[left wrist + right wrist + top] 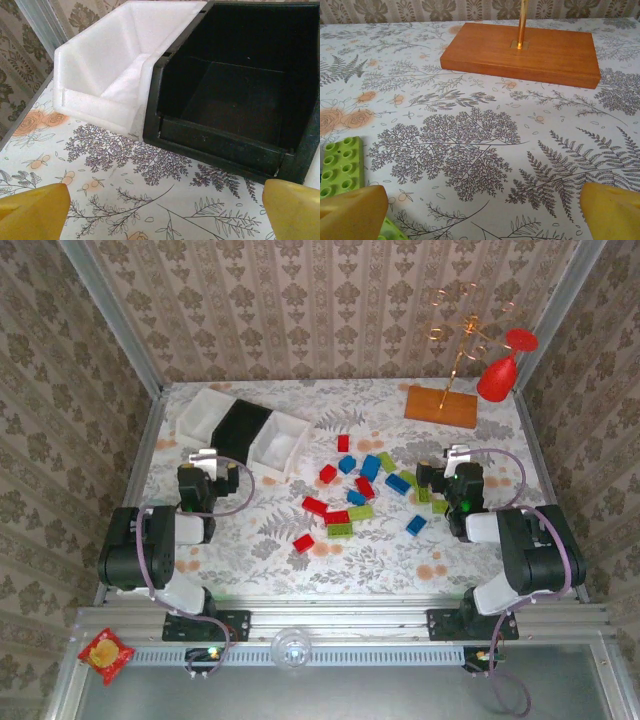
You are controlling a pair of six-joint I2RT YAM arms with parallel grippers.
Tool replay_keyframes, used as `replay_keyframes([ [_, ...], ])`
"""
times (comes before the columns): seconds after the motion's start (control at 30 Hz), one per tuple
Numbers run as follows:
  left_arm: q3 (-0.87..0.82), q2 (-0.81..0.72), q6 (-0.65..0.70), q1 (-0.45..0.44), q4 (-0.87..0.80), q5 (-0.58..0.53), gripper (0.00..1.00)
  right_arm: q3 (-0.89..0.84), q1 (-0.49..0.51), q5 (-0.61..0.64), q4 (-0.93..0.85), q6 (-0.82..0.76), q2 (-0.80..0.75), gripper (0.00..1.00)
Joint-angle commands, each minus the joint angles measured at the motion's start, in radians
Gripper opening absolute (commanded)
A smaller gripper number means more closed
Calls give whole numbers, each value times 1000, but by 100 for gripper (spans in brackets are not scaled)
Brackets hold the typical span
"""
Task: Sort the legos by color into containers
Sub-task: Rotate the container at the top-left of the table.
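Top external: red, blue and lime plastic legos (338, 517) lie scattered mid-table, none visible in the white and black square containers (232, 428). I hold left gripper (215, 462) and right gripper (445, 468) spread wide, empty, ready for picking.

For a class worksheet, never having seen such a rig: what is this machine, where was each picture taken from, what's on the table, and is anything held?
Two robot arms are bolted at the near edge of the table. The overhead picture shows both: the left gripper faces a left white bin, black bin and right white bin; the right gripper sits beside red, blue and green legos. The other pictures come from a camera on each wrist; the yellow shapes in the bottom corners are that arm's fingers. The left one sees two bins, the right one a green lego and a wooden stand. Both pairs of fingers are apart, holding nothing.
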Motion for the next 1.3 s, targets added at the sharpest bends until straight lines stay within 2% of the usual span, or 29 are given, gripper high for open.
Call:
replay_keyframes([
  [0.0, -8, -4, 22, -10, 33, -16, 100, 20, -3, -2, -2, -8, -2, 100],
  [0.5, -15, -4, 25, -18, 45, -32, 100, 20, -3, -3, -2, -8, -2, 100],
  [0.97, 3, -4, -14, 9, 11, -37, 100, 21, -7, -9, -5, -5, -2, 100],
  [1.03, -4, -6, -22, 11, 24, -53, 100, 21, -2, 23, -5, 0, -8, 100],
  [1.1, -37, -6, -35, 19, 85, -61, 100, 24, 13, 75, -46, 2, -56, 100],
  [1.17, -72, -40, -52, 28, 124, -76, 100, 42, 26, 150, -167, 19, -164, 100],
  [1.23, -68, -139, -66, 34, 25, -96, 100, 59, 25, 220, -297, 81, -281, 100],
  [1.27, -51, -209, -66, 34, -66, -97, 100, 57, 15, 238, -345, 164, -355, 100],
])
